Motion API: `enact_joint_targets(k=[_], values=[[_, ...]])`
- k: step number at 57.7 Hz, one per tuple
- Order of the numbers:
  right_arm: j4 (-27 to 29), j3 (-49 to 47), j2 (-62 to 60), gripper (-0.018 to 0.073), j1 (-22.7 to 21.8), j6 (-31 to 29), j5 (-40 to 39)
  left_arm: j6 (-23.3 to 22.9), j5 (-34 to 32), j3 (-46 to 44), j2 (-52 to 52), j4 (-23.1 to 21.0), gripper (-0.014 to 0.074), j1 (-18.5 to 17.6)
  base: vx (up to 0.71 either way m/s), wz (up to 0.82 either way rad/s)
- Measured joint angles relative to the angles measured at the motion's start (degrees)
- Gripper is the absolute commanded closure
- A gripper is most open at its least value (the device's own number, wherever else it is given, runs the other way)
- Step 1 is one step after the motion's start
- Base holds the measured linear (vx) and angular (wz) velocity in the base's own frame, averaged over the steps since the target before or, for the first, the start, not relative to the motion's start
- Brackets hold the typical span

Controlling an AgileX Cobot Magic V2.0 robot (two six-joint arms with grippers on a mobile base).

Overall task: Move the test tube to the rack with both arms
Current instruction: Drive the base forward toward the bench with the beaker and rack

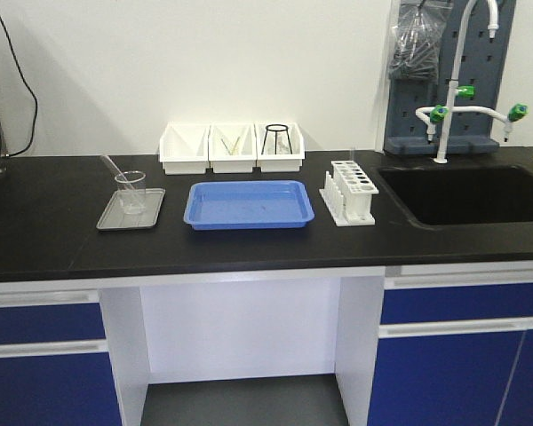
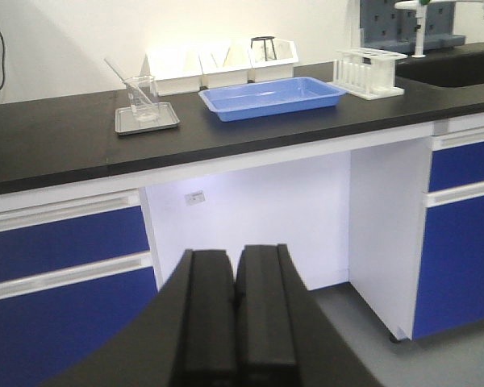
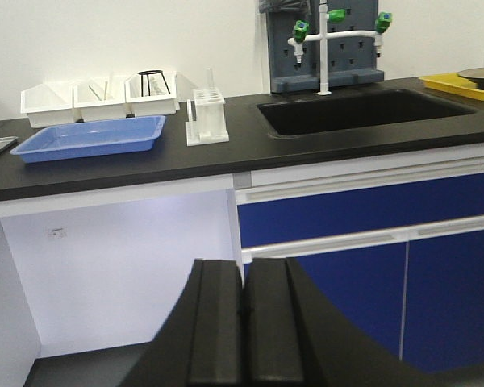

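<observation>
A long, slim, clear test tube (image 1: pixel 114 167) leans in a glass beaker (image 1: pixel 131 192) on a grey tray (image 1: pixel 153 213) at the counter's left; it also shows in the left wrist view (image 2: pixel 123 74). The white rack (image 1: pixel 350 191) stands right of the blue tray, with a thin clear tube (image 1: pixel 353 153) upright at its back. The rack also shows in both wrist views (image 2: pixel 369 72) (image 3: pixel 207 117). My left gripper (image 2: pixel 235 254) and right gripper (image 3: pixel 243 264) are shut and empty, low in front of the counter, far from the tube and rack. Neither arm shows in the front view.
A blue tray (image 1: pixel 249 222) sits mid-counter. Three white bins (image 1: pixel 231 146) stand behind it, the right one holding a black wire stand (image 1: pixel 278 139). A sink (image 1: pixel 466 193) with a white faucet (image 1: pixel 453 98) is at the right. Blue cabinets flank an open recess under the counter.
</observation>
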Motion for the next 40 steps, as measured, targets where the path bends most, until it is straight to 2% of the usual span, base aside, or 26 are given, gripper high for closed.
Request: enact_joint_targets(k=[40], values=[[0.0,0.0,0.0,0.0570,0.0,0.0,0.0,0.0,0.0,0.0,0.0,0.0,0.0593,0.0,0.44,0.09]])
